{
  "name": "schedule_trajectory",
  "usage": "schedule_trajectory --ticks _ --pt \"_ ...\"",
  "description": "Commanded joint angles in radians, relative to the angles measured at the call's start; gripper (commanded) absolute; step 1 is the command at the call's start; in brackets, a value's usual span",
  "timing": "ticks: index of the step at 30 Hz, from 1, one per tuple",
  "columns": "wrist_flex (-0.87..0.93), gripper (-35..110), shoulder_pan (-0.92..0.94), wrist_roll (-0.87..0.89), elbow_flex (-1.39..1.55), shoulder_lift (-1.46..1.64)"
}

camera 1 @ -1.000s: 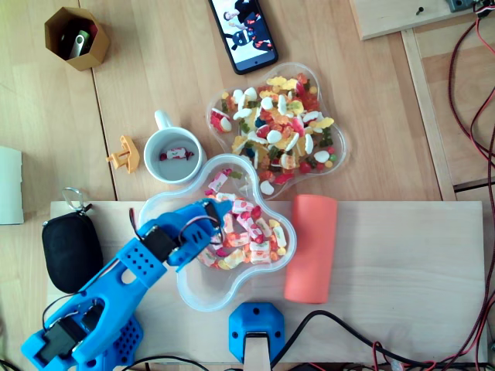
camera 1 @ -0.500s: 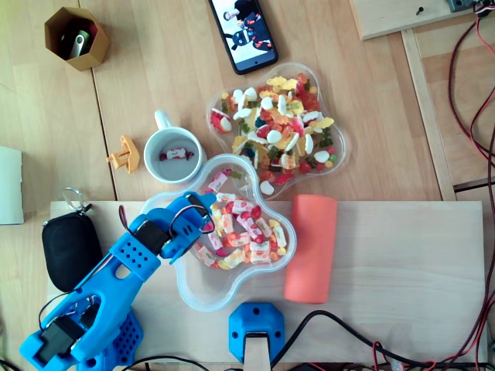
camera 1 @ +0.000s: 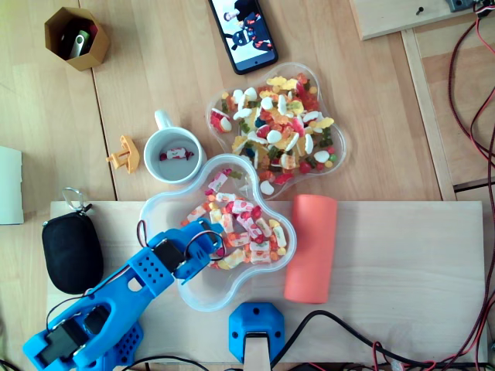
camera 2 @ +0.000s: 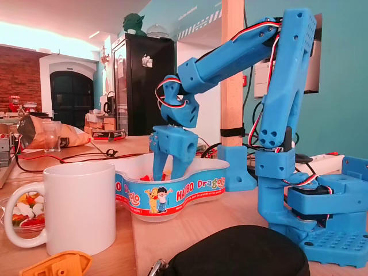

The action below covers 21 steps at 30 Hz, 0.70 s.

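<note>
Glossy plastic tray [camera 1: 203,294], matt wooden table [camera 1: 155,73]

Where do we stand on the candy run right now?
Done: one wrapped candy lies in the mug. In hand: the gripper is down among the wrapped candies in the clear tray; whether it grips one, I cannot tell. Left: many candies fill the tray.
</note>
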Motion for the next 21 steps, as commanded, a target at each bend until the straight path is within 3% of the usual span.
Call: schedule_trajectory --ticks 1,21 --pt "0.005 18 0.026 0.011 0.032 0.034" --pt "-0.012 18 0.086 0.009 0.026 0.021"
